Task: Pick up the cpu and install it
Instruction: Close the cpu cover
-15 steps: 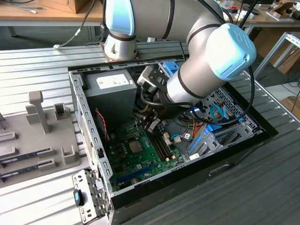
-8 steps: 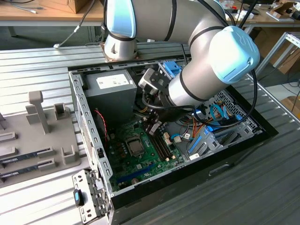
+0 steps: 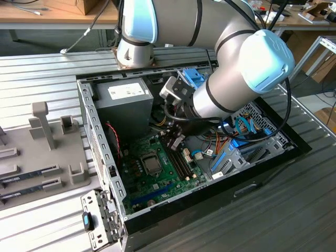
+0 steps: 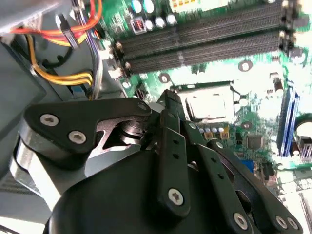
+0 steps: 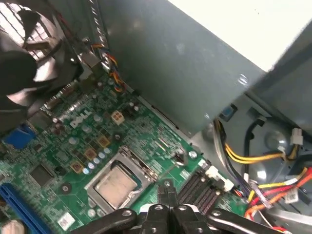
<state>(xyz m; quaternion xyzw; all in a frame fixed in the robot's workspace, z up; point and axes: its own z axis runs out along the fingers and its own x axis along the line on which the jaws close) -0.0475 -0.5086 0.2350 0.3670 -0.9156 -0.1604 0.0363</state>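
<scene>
Cpu (image 3: 153,165): lower centre of exterior view, seated on motherboard (image 3: 137,181). Claw (image 3: 177,143): closed, empty, just beside it toward the exterior view's right. Step judged: installation, chip apparently placed.

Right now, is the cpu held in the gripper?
No: in the first wrist view the cpu lies flat in its socket on the motherboard, while the gripper sits off to one side of it.

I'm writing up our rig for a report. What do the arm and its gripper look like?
The arm is silver-grey tubing with rounded light-blue joint caps and black seam rings; a black cable loops alongside. The gripper is matte black, built of flat linkage bars pinned with silver screws.
</scene>
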